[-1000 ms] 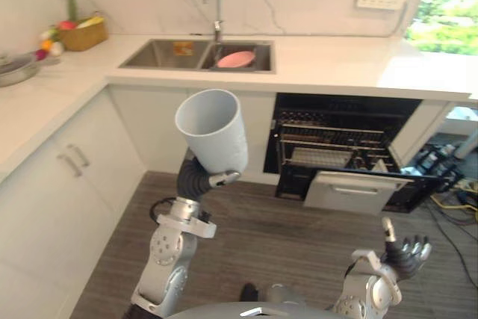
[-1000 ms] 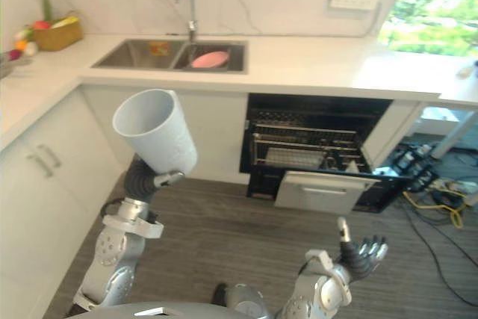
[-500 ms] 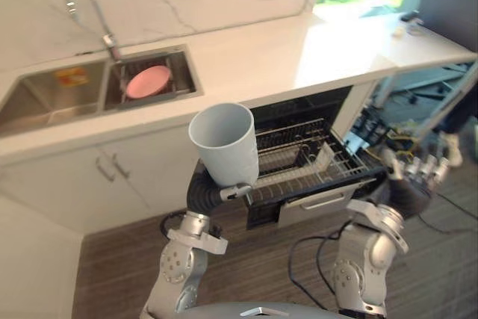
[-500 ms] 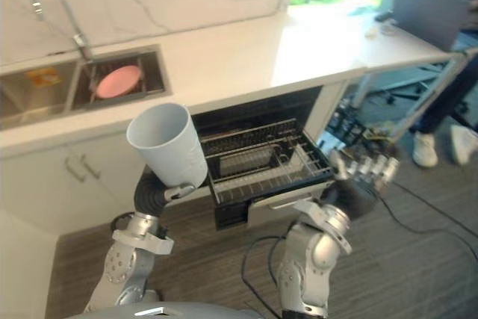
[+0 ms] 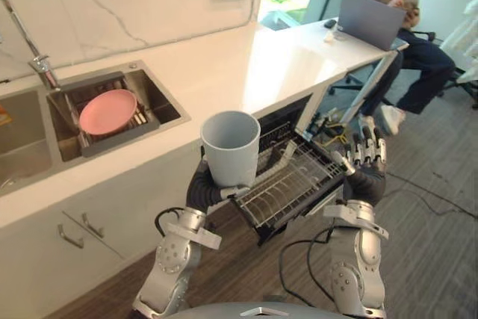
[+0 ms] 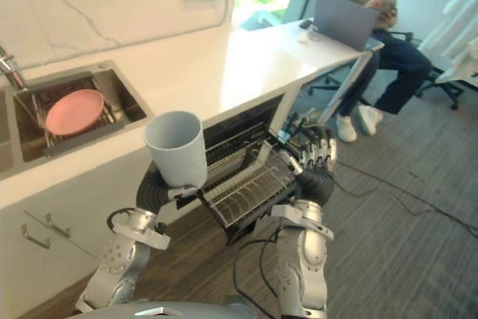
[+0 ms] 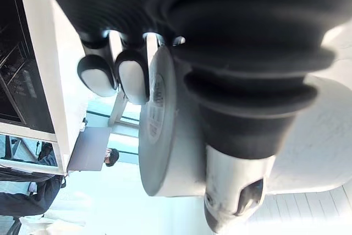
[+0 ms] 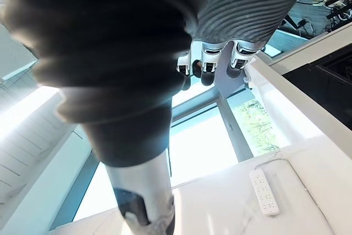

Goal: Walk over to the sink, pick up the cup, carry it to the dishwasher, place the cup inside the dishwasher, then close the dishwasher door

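A pale grey-blue cup [image 5: 231, 147] is held upright in front of me, my left hand [image 5: 206, 186] shut on its lower part; the left wrist view shows the fingers [image 7: 131, 75] curled round the cup [image 7: 165, 130]. Just right of the cup is the open dishwasher [image 5: 290, 143] under the white counter, its wire rack [image 5: 291, 182] pulled out over the lowered door. My right hand [image 5: 365, 163] is raised with straight fingers at the rack's right end, holding nothing. The sink [image 5: 104, 113] lies up left with a pink plate [image 5: 107, 110] in it.
A long white counter [image 5: 246, 65] runs from the sink to a desk where a person [image 5: 407, 13] sits at a laptop [image 5: 367, 20]. White cabinet doors [image 5: 82, 222] are below the sink. Cables [image 5: 332, 136] lie on the floor by the dishwasher.
The view has swung right and closer to the dishwasher, so the sink now sits further left. The cup stays in my left hand. My right hand has risen beside the rack.
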Controlling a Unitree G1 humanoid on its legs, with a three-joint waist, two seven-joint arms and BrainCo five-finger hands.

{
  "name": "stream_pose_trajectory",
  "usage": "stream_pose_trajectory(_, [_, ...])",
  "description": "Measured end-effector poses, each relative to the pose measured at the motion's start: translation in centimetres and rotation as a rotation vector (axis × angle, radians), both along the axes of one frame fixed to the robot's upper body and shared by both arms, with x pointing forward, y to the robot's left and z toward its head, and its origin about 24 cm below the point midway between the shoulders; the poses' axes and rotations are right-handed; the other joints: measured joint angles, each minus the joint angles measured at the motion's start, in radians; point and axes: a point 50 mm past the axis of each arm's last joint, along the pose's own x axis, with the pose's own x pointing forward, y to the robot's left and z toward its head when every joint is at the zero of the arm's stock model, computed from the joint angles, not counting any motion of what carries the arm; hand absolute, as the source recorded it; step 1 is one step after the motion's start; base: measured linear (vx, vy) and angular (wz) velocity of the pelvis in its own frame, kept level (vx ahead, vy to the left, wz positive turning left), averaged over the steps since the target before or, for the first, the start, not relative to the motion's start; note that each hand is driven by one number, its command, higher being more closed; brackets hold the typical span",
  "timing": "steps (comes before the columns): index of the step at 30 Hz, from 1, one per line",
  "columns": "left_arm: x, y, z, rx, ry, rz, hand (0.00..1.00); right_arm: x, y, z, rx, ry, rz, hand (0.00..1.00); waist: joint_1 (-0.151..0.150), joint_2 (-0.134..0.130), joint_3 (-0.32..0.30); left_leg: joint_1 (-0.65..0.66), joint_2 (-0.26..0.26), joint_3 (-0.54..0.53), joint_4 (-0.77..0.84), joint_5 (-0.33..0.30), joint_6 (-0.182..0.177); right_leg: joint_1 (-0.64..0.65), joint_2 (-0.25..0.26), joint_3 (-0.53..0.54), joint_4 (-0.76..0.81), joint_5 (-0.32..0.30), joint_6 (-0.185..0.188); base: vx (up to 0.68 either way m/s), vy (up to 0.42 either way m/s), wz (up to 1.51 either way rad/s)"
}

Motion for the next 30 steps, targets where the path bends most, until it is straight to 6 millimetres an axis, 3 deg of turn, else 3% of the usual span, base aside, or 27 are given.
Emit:
stream_pose_trajectory(3, [1.1, 2.1, 0.6, 0.069, -0.044, 0.124, 1.00, 1.6, 1.8, -0.4, 0.007, -0.004, 0.114, 0.00, 0.021, -0.003, 0.000, -0.058, 0.041, 0.062, 0.003, 0.007, -0.013, 0.011, 0.011, -0.100, -0.240, 0.004, -0.005, -0.12, 0.039, -1.09])
stream_pose_trajectory(5, [1.7, 2.8, 1.0, 0.100, -0.062, 0.158, 1.00, 2.1, 2.3, 0.1, -0.011, -0.034, 0.166, 0.00, 0.026, -0.023, 0.001, -0.090, 0.039, 0.075, 0.007, 0.014, -0.019, 0.059, 0.024, -0.118, -0.411, 0.016, -0.008, -0.15, -0.078, -0.50])
stream_pose_trajectory(7, [2.0, 2.8, 1.4, 0.142, -0.086, 0.174, 1.00, 2.5, 2.4, 0.6, -0.040, -0.054, 0.189, 0.00, 0.026, -0.024, 0.008, -0.109, 0.027, 0.082, 0.011, 0.010, -0.027, 0.103, 0.016, -0.119, -0.534, 0.017, -0.002, -0.17, -0.080, -0.26])
stream_pose_trajectory(9, [2.1, 2.5, 1.5, 0.177, -0.099, 0.183, 1.00, 2.7, 2.7, 0.9, -0.043, -0.062, 0.219, 0.00, 0.033, -0.012, 0.022, -0.103, 0.024, 0.076, 0.003, 0.017, -0.033, 0.105, 0.017, -0.116, -0.554, 0.019, 0.016, -0.17, -0.064, -0.16])
stream_pose_trajectory(17, [2.8, 2.3, 2.0, 0.282, -0.151, 0.416, 1.00, 3.1, 6.9, 1.3, -0.055, -0.095, 0.494, 0.00, 0.026, -0.009, 0.021, -0.136, 0.078, 0.074, 0.070, 0.014, -0.037, 0.108, 0.066, -0.110, -0.586, 0.053, -0.003, -0.03, -0.037, -0.06])
stream_pose_trajectory(25, [3.3, 2.8, 1.7, 0.339, -0.200, 0.678, 1.00, 2.7, 8.8, 1.3, 0.001, -0.108, 0.625, 0.00, 0.032, -0.008, 0.021, -0.117, 0.070, 0.076, 0.047, 0.016, -0.034, 0.129, 0.062, -0.107, -0.601, 0.070, -0.001, 0.01, 0.011, 0.00])
stream_pose_trajectory(30, [3.3, 2.4, 1.1, 0.366, -0.195, 0.701, 1.00, 2.6, 9.7, 1.2, 0.037, -0.107, 0.670, 0.00, 0.033, -0.008, 0.021, -0.106, 0.061, 0.077, 0.009, 0.041, -0.035, 0.124, 0.059, -0.110, -0.599, 0.066, -0.007, 0.00, -0.002, 0.01])
